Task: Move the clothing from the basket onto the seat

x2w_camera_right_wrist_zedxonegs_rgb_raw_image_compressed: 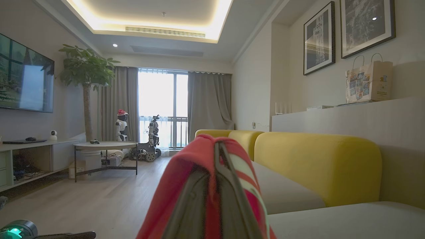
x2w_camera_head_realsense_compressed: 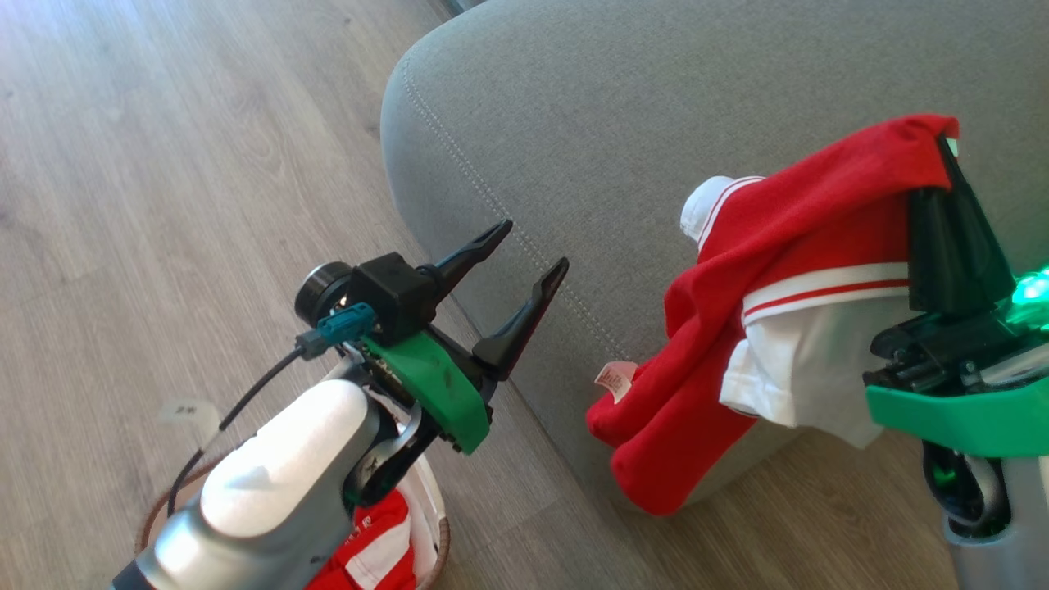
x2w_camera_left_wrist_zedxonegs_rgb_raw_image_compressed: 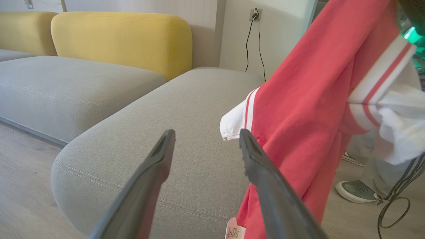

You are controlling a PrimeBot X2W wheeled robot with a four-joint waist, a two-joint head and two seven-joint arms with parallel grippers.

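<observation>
Held clothing: a red garment [x2w_camera_head_realsense_compressed: 778,270] with white panels and stripe trim hangs from the right gripper [x2w_camera_head_realsense_compressed: 944,164] over the near right part of the seat [x2w_camera_head_realsense_compressed: 656,98]. Its lower folds droop past the seat's near edge toward the floor [x2w_camera_head_realsense_compressed: 164,164]. I cannot tell whether the cloth touches the cushion.
Other clothing: a second garment [x2w_camera_head_realsense_compressed: 369,549], red and white, lies in the basket [x2w_camera_head_realsense_compressed: 443,541] at the near left, partly hidden behind the left forearm.
Step in hand: carrying the lifted garment across to the seat, not yet set down.
Next move: likely calls for taking the cloth further over the cushion, so that none trails off the edge, then lowering and letting go.
Right gripper: fingers pinched together on a fold at the top of the red garment, the fabric draped over both fingers in the right wrist view [x2w_camera_right_wrist_zedxonegs_rgb_raw_image_compressed: 217,156].
Left gripper: the left gripper [x2w_camera_head_realsense_compressed: 533,246] has its fingers well apart and holds nothing. It hovers near the seat's left corner, past the basket, and the hanging garment is just beside one finger in its own view [x2w_camera_left_wrist_zedxonegs_rgb_raw_image_compressed: 206,132].
Risk: the low-hanging end could slide off to the floor.
</observation>
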